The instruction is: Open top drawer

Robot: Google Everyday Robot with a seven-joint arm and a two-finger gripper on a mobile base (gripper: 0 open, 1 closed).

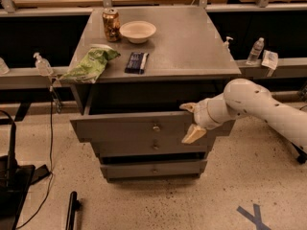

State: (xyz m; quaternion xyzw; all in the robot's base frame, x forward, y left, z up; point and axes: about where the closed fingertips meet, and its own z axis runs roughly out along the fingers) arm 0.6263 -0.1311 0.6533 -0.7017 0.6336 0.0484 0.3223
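The top drawer (120, 127) is the widest grey drawer of the cabinet, with a small round knob (156, 127) at its centre. It stands pulled out toward the camera, with a dark gap behind its front panel. My gripper (191, 120) is at the right end of that front panel. Its tan fingers are spread apart, one finger (188, 107) at the panel's top edge and the other below it, in front of the panel. The white arm (259, 107) reaches in from the right.
Two narrower grey drawers, middle (139, 148) and bottom (153, 168), are below. On the cabinet top lie a can (111, 25), a white bowl (137, 31), a green chip bag (91, 63) and a dark packet (136, 62). Bottles (255, 51) stand on side ledges. Dark equipment (12, 176) is on the floor at left.
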